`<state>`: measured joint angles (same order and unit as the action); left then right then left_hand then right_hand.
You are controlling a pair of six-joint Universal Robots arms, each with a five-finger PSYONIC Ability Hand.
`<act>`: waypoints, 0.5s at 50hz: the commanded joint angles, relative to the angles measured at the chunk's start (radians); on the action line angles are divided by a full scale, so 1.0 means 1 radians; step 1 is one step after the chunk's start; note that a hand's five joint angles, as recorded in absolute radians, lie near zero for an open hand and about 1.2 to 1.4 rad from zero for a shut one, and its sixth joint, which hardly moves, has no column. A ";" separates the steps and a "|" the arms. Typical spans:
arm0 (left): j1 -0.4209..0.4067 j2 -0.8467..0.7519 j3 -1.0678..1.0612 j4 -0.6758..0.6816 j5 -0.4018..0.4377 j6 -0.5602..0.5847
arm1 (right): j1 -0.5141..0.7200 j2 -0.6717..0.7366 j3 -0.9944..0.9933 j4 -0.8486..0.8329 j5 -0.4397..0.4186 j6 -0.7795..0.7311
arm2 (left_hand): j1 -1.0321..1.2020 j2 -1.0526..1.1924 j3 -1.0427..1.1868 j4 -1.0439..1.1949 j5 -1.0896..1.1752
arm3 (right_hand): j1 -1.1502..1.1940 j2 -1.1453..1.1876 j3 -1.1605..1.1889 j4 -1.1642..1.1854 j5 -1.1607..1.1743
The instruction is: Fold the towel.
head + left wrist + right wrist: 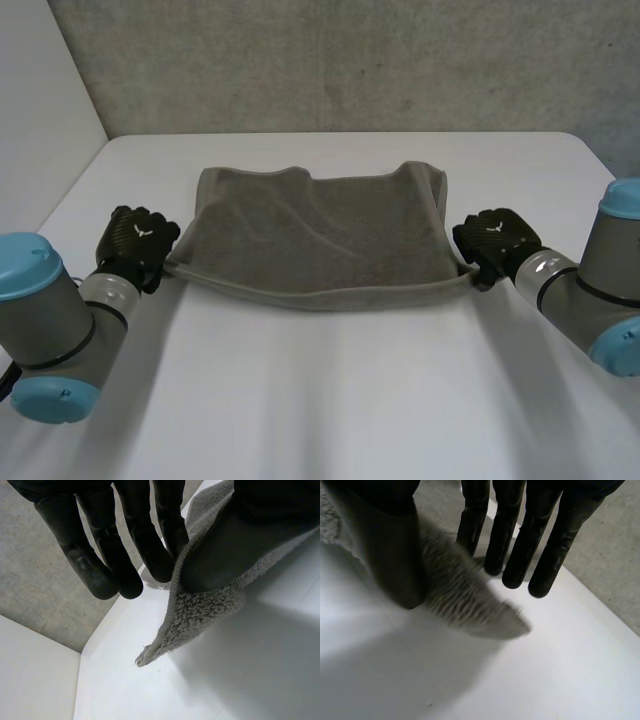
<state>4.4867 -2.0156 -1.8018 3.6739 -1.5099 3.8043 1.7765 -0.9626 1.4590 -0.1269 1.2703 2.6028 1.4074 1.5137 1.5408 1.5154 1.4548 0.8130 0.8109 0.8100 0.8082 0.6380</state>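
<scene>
A grey towel [320, 235] lies in the middle of the white table [330, 400], its near edge stretched between my two hands. My left hand [138, 245] is at the towel's near left corner. In the left wrist view that corner [200, 610] is pinched between the thumb [225, 550] and the straight fingers [100, 570], its tip hanging above the table. My right hand [495, 240] is at the near right corner. There the towel corner [470, 610] lies loose between the thumb [395, 555] and the straight, spread fingers [515, 555].
A grey wall [330, 60] runs behind the table's far edge. Bare table surface stretches in front of the towel and to both sides of it.
</scene>
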 commanded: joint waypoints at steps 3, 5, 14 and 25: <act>0.003 0.009 0.001 0.000 0.002 0.003 | -0.014 0.030 -0.049 0.007 0.029 -0.020 | -0.011 -0.117 -0.145 -0.119 -0.233 | 0.583 0.585 0.586 0.588 0.584; 0.002 0.040 -0.001 0.000 0.002 0.003 | -0.017 -0.023 -0.046 0.012 0.031 -0.013 | -0.011 -0.117 -0.145 -0.119 -0.233 | 0.583 0.585 0.586 0.588 0.584; -0.018 0.392 0.044 -0.006 0.000 0.006 | -0.023 -0.471 -0.071 0.068 0.021 0.137 | -0.011 -0.117 -0.145 -0.119 -0.233 | 0.583 0.585 0.586 0.588 0.584; -0.052 0.508 0.433 -0.403 0.000 0.005 | -0.029 -0.559 -0.484 0.517 0.018 0.076 | -0.011 -0.117 -0.145 -0.119 -0.233 | 0.583 0.585 0.586 0.588 0.584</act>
<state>4.4503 -1.5045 -1.6093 3.5590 -1.5103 3.8101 1.7451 -1.5600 1.2269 0.1076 1.2882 2.7506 1.4074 1.5138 1.5447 1.5154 1.4549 1.2149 1.3264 1.3308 1.3270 1.1152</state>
